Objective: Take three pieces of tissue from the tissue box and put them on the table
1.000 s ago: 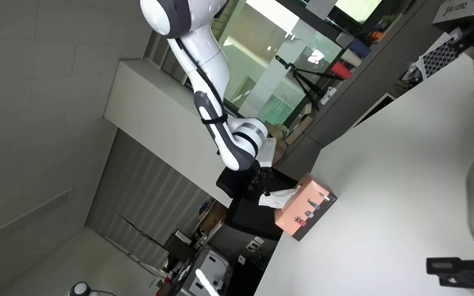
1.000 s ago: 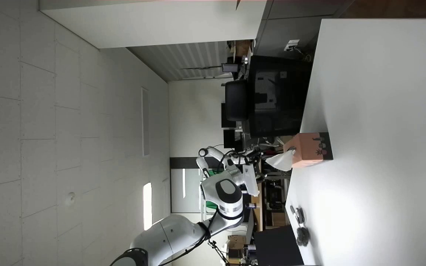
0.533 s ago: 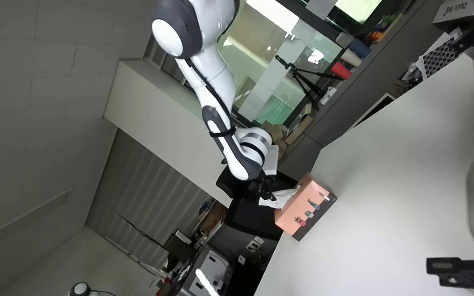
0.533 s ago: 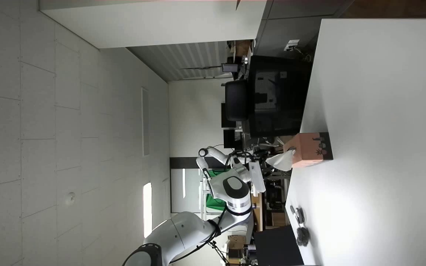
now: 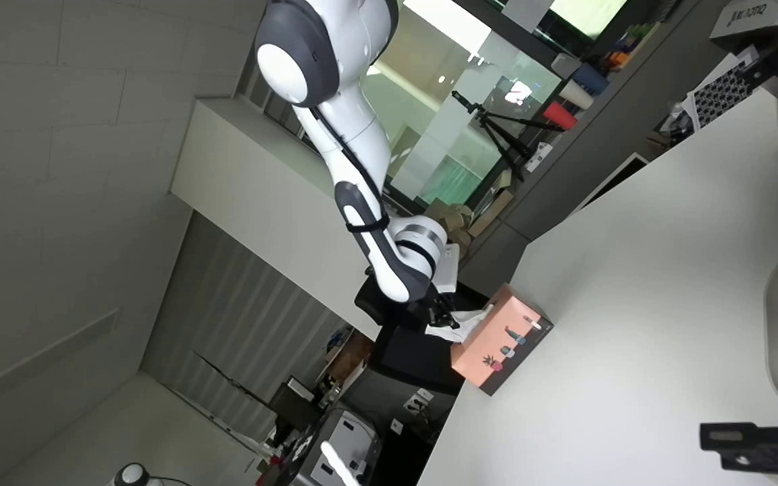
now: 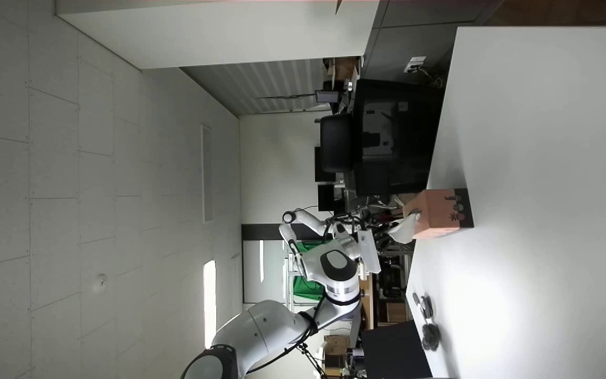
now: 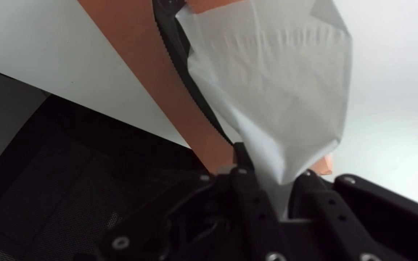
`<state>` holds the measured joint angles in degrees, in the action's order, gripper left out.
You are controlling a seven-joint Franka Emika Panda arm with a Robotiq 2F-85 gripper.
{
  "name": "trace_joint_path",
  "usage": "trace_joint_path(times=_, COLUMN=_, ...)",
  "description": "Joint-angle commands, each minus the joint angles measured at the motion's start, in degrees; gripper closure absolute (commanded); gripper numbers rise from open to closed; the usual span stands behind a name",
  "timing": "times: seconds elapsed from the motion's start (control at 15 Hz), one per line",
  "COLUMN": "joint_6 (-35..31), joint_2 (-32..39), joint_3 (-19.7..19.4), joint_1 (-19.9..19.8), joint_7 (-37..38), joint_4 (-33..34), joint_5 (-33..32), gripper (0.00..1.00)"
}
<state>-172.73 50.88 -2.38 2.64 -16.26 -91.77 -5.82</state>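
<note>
Tissue point(image 7: 278, 83) sticks up out of the slot point(image 7: 180, 54) of the pink tissue box point(image 5: 502, 341); its lower part is in the box, its free end gathered between the jaws of the end effector point(image 7: 276, 170). Progress: looks early, probably the grab on the first of three sheets, but that's a guess. No loose sheet can be made out on the surface point(image 5: 632, 304), though white on white could hide one. So nothing to count as done; left, by my read: pull this one clear, lay it down, repeat for the rest. Container: box stands upright on the surface, near its edge, salmon face with small printed pictures over a dark base band. Slot shows in the wrist view as a dark, curved opening with a serrated rim; how many sheets remain inside, cannot tell. End effector: jaws close together, narrow gap, tissue bunched in it; clamped firmly or just straddling, can't tell. Both exterior views put it right at the tissue, just off the box top. Farther out: white-and-grey arm point(image 5: 362, 155) leading to it, small dark items point(image 6: 430, 337) near the surface's edge, too unclear to name, and a black chair point(image 6: 397, 137) past that edge.
</note>
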Motion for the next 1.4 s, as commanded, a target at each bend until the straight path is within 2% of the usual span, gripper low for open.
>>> trace_joint_path(times=0.0, joint_6=4.66, joint_2=-1.28, joint_3=-0.50, joint_1=0.44, joint_7=3.12, joint_4=0.89, joint_5=-1.51, gripper=1.00)
trace_joint_path(times=0.27, joint_6=10.28, joint_2=-5.20, joint_3=-1.49, joint_1=2.00, joint_7=4.07, joint_4=-1.13, joint_5=-2.27, gripper=1.00)
trace_joint_path(times=0.47, joint_6=13.96, joint_2=-8.96, joint_3=-3.99, joint_1=4.74, joint_7=5.80, joint_4=-3.16, joint_5=-5.17, gripper=1.00)
trace_joint_path(times=0.6, joint_6=15.53, joint_2=-12.12, joint_3=-4.29, joint_1=5.77, joint_7=6.28, joint_4=-5.60, joint_5=-7.15, gripper=1.00)
trace_joint_path(times=1.0, joint_6=15.73, joint_2=-24.12, joint_3=0.15, joint_1=5.41, joint_7=3.00, joint_4=-18.00, joint_5=-9.83, gripper=1.00)
trace_joint_path(times=1.33, joint_6=15.60, joint_2=-34.20, joint_3=9.06, joint_1=1.75, joint_7=-5.29, joint_4=-28.00, joint_5=-5.69, gripper=1.00)
